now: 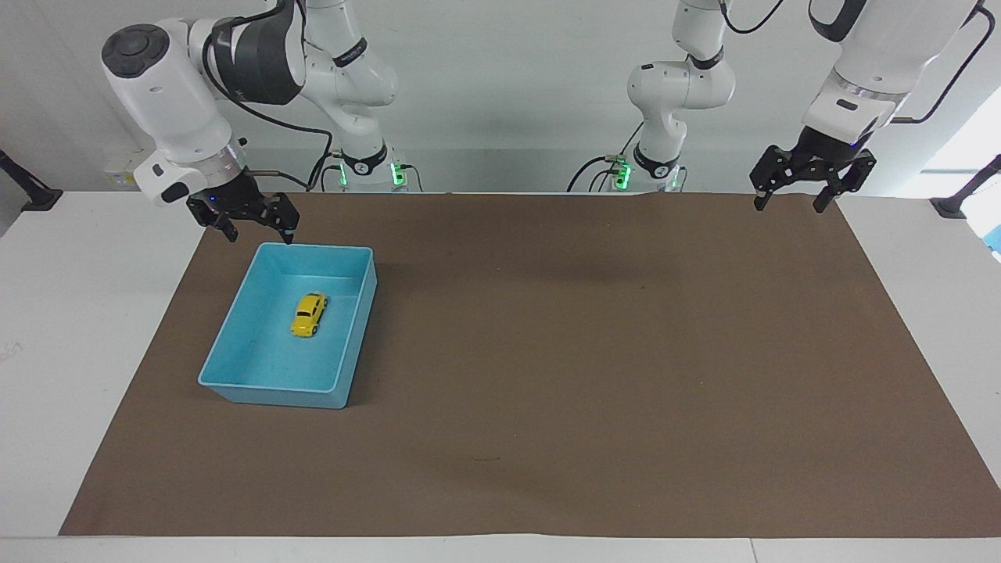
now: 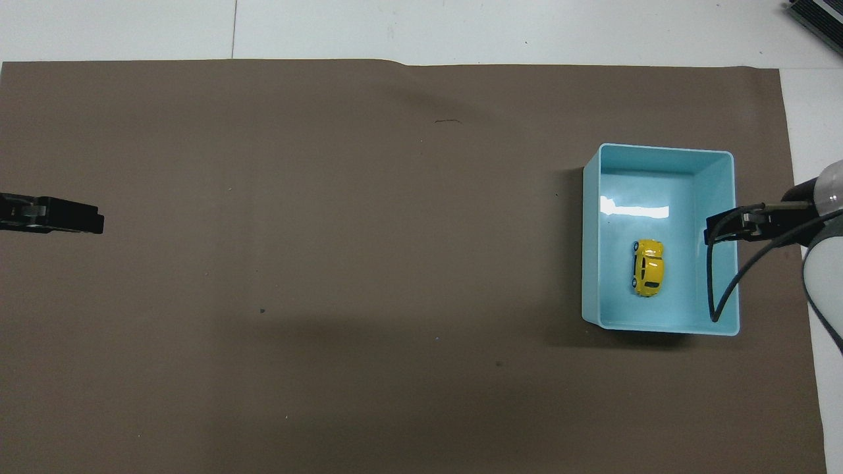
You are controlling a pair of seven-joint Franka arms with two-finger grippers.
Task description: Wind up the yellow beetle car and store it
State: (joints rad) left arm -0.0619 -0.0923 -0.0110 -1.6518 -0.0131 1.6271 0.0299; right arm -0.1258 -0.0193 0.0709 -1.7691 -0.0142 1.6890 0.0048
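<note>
Now look at the big white table [image 1: 47, 352]; you can see a wide brown mat [image 1: 594, 367] spread over most of it. On the mat, toward the right arm's end of the table, sits a light blue bin [image 1: 235, 344]. It is an open box with low walls.

Your right gripper [image 1: 255, 228] hangs in the air over the bin's edge on the outer side. Its fingers are spread wide apart and they hold nothing. A black cable loops down beside it.

Your left gripper [image 1: 790, 200] waits up in the air over the mat at the left arm's end of the table. Its fingers are spread wide too, and they hold nothing.

Last and smallest, the yellow beetle car [image 1: 309, 314] rests on its wheels on the floor of the bin, near the middle. Nothing touches it.
</note>
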